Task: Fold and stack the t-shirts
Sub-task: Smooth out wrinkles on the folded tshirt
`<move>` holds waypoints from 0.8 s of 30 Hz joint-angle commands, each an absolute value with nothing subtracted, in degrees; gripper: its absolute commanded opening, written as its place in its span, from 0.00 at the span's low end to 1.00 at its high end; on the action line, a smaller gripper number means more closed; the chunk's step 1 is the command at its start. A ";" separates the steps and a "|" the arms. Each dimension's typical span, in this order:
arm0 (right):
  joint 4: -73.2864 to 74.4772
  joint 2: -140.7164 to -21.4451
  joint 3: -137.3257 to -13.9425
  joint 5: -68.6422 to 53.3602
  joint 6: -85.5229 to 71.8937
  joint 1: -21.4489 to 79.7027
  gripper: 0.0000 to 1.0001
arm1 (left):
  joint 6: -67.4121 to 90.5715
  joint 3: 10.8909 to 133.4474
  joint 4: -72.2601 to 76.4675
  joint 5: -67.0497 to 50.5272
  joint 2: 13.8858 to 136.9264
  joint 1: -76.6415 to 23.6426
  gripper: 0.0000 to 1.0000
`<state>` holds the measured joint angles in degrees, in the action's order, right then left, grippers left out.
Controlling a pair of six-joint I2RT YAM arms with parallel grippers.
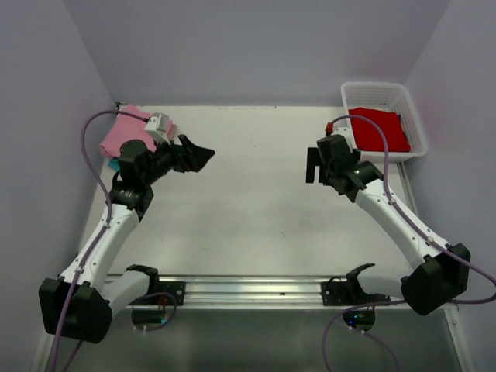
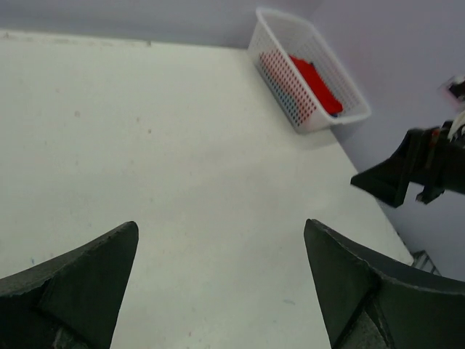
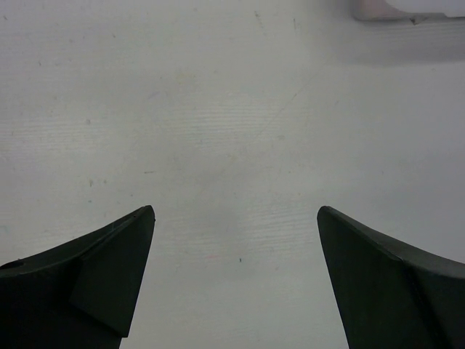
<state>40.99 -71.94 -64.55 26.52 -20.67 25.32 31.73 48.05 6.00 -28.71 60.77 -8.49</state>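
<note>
Left gripper (image 2: 220, 227), right gripper (image 3: 235, 211): jaws spread, empty | Risk: red shirt (image 1: 378, 130) (bunched in basket (image 1: 375, 93)) may snag rim when lifted

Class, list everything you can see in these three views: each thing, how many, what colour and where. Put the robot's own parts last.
pink t-shirt: one, bright pink, folded, table's far left corner
teal cloth: one sliver, teal, beside the pink t-shirt, mostly hidden
red t-shirt: one, red, inside the basket
basket: one, white lattice, far right corner
table: one, pale grey
left arm: one, white and black
right arm: one, white and black
left gripper: black, open, above the table
right gripper: black, open, above the table
</note>
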 commanded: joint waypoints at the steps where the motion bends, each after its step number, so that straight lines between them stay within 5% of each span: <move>1: 35.08 -66.90 -61.97 24.09 -17.93 25.31 0.99 | 22.51 45.27 -6.23 -21.63 55.73 -12.47 1.00; 10: 30.05 -54.94 -59.23 20.04 -14.68 25.31 0.99 | 19.78 48.51 -12.74 -21.18 48.70 -17.58 1.00; 24: 34.01 -61.33 -66.09 24.42 -15.12 25.31 0.99 | 22.66 48.96 -10.13 -27.24 51.59 -18.28 1.00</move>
